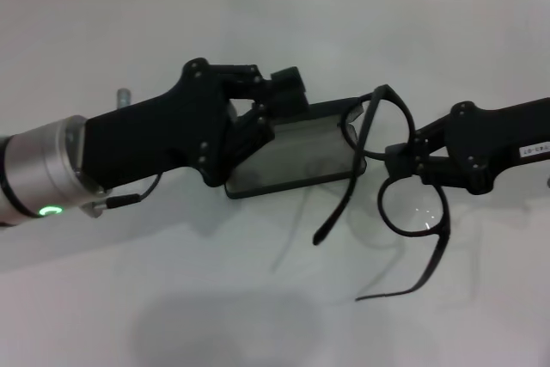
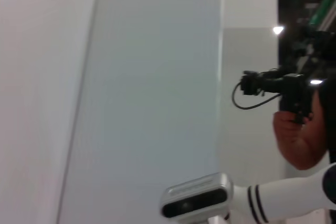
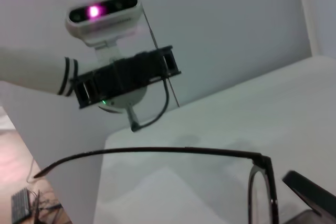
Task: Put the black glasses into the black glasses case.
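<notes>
The black glasses case (image 1: 301, 156) lies open on the white table, its grey inside facing up. My left gripper (image 1: 262, 109) is empty and nearly shut in the air above the case. My right gripper (image 1: 404, 156) is shut on the bridge of the black glasses (image 1: 418, 205) and holds them in the air at the case's right end. One lens hangs over that end and the other is beyond it. Both temple arms are unfolded and point toward the table's front. The right wrist view shows one temple arm (image 3: 157, 151) and part of the frame. The left wrist view shows neither thing.
The white table (image 1: 258, 298) runs to a wall at the back. A small grey stub (image 1: 124, 94) stands behind my left arm. The left wrist view shows a wall and a person's hand with a camera (image 2: 286, 90).
</notes>
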